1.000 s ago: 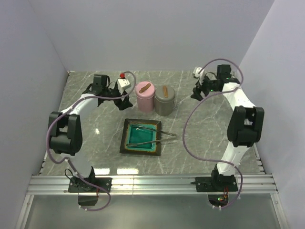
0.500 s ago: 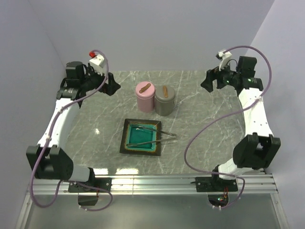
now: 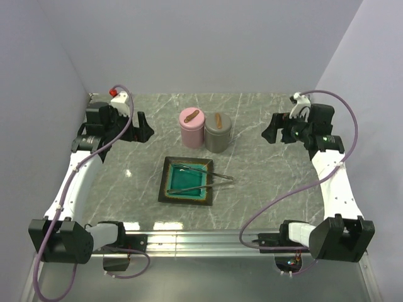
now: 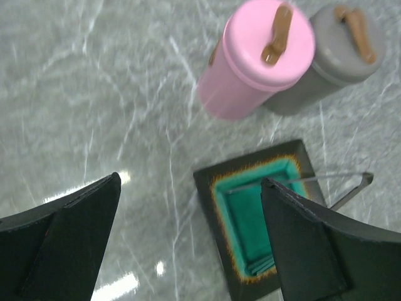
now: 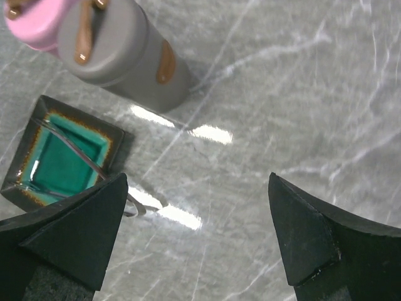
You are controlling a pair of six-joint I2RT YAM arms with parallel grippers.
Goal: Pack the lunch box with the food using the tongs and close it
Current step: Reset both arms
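- Left gripper (image 3: 144, 127) and right gripper (image 3: 271, 128): jaws wide, holding nothing.
- Lunch box (image 3: 192, 126), lid on, touches a grey container (image 3: 218, 131) behind the plate (image 3: 165, 189).
- Tongs (image 3: 203, 173) lie across the plate.

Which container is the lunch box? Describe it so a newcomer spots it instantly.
Start at the dark square plate with the teal centre, mid-table. Just beyond it, two lidded cylinders stand side by side. The lunch box is the left one, pale pink, next to the grey container.
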